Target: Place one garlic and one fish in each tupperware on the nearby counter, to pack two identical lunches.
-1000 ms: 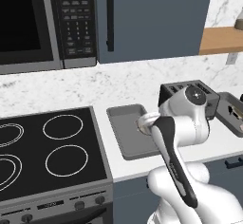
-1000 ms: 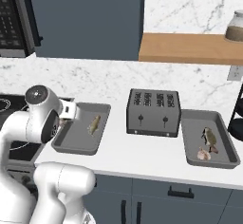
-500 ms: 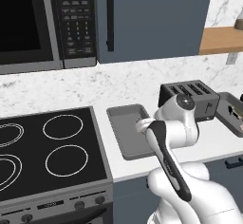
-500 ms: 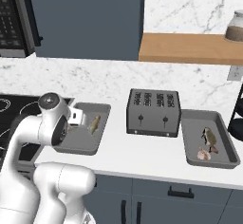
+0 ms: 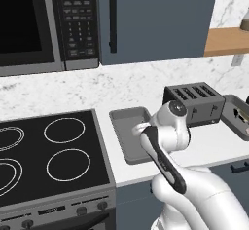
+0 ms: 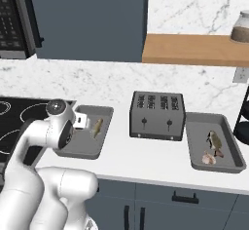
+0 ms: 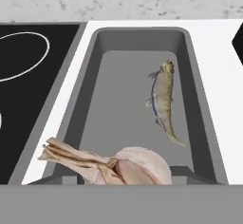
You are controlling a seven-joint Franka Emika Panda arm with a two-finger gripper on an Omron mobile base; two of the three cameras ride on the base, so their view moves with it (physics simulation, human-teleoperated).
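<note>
**Q:** Status of your gripper (image 6: 81,123)?

**Me:** Partway closed, w/ a garlic bulb (image 7: 137,168) in it, I reckon. In the hand view the bulb sits big and close, in front of the near rim of the left tupperware (image 7: 190,76). Can't tell exactly where the pads meet it.

**Q:** Where's everything else?

**Me:** One fish (image 7: 163,99) lies flat inside that tray, toward the toaster-side wall, head to the far end. The tray is on the counter (image 6: 146,156), just beside the stove (image 7: 28,99). The right tupperware (image 6: 228,141), on the other side of the toaster (image 6: 156,115), already has a fish and a garlic in it. So this bulb looks like the last item.

**Q:** How will the bulb handle?

**Me:** Light, round, firm at the core, but the skin is papery and prob. slick, so it can roll or twist btwn the pads. The dry stalk sticking out to one side is flimsy, no good as a hold. Best grip is across the fat middle w/ moderate squeeze. Too hard and the skin shears.

**Q:** Drop spot?

**Me:** The bare floor on the stove side, apart from the fish. Release low, else it'll prob. bounce or roll to the wall.
</note>
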